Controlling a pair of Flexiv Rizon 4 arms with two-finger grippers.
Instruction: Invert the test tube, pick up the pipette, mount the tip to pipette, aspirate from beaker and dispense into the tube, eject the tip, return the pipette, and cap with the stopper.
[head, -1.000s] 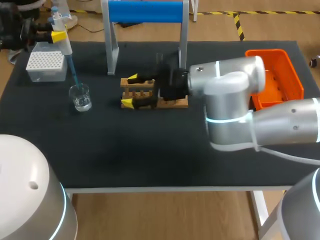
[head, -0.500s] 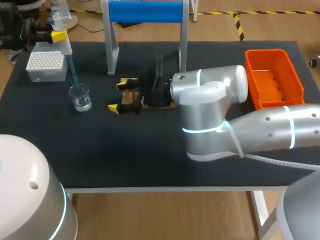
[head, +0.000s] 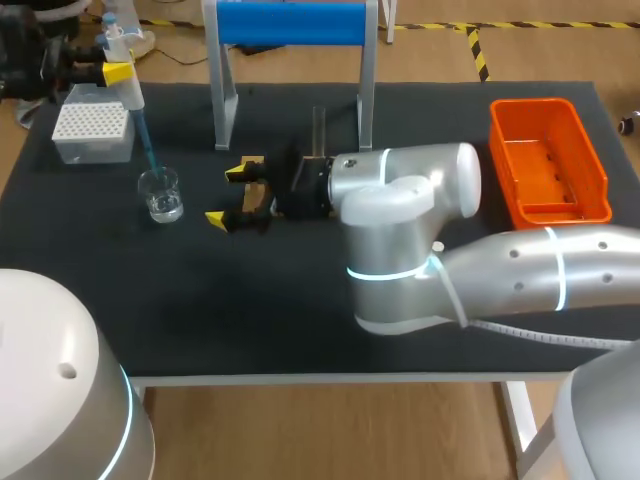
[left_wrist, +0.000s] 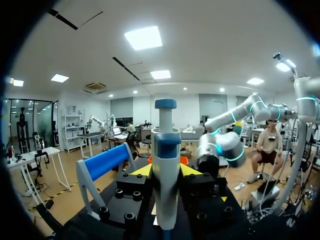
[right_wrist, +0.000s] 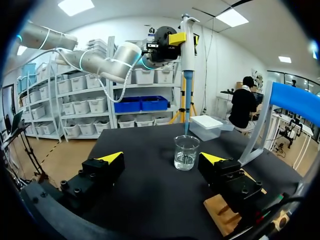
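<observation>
My left gripper (head: 112, 70) at the table's far left is shut on the white pipette (head: 128, 90), held upright. The pipette's blue tip (head: 146, 145) points down into the mouth of the glass beaker (head: 160, 194). The left wrist view shows the pipette (left_wrist: 166, 170) between the yellow fingertips. My right gripper (head: 227, 196) is open just right of the beaker, and the beaker (right_wrist: 186, 152) stands ahead of its fingers. The wooden rack (head: 254, 163) is mostly hidden behind the right wrist. A clear test tube (head: 319, 128) stands upright there.
A white tip box (head: 92, 130) sits at the far left behind the beaker. A stand with a blue roller (head: 290, 24) rises at the back middle. An orange bin (head: 548, 160) lies at the right. The right arm's big grey joint (head: 400, 240) covers the table's middle.
My right arm has swung left from over the rack toward the beaker, its fingers staying open. The left arm with the pipette has not moved.
</observation>
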